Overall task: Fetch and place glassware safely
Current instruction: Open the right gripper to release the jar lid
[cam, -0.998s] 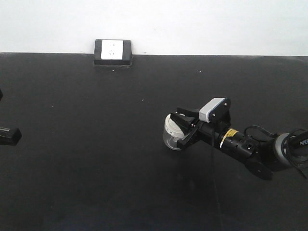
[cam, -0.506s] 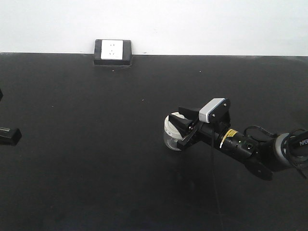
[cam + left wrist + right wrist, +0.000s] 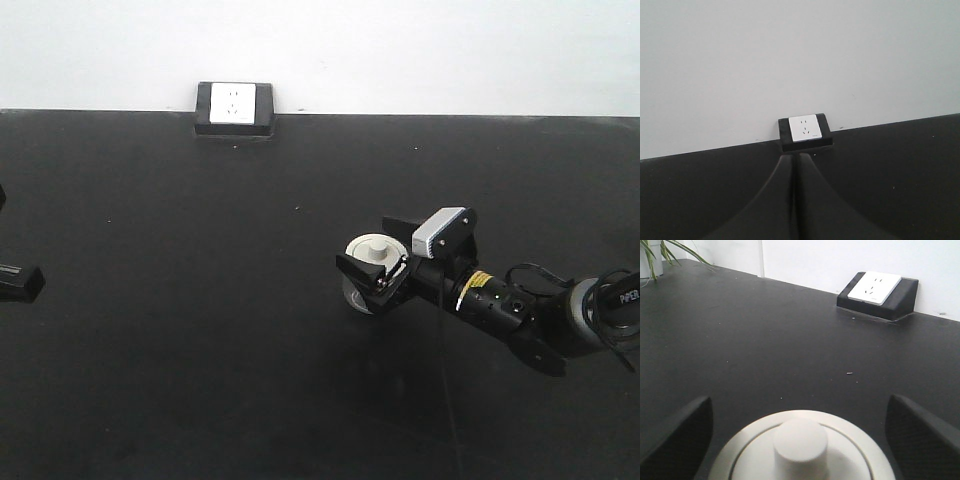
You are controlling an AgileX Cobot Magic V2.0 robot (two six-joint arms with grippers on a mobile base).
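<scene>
The glass jar (image 3: 364,262), small and clear with a cream-white knobbed lid, stands upright on the black table (image 3: 200,330), right of centre. My right gripper (image 3: 379,250) is open, its jaws spread wide with the jar between them and a gap on each side. In the right wrist view the lid (image 3: 801,446) fills the bottom centre, between the two dark fingers (image 3: 674,435). My left gripper (image 3: 796,157) is shut and empty, pointing at the back wall. A dark part of it shows at the left edge of the front view (image 3: 18,283).
A white wall socket in a black housing (image 3: 234,108) sits at the table's back edge against the white wall; it also shows in the left wrist view (image 3: 805,131) and the right wrist view (image 3: 876,289). Plant leaves (image 3: 660,252) stand at the far left.
My right gripper's jaws were closed round the jar and have opened wide. The jar now stands free between them with its lid and knob showing. The left arm has not moved.
</scene>
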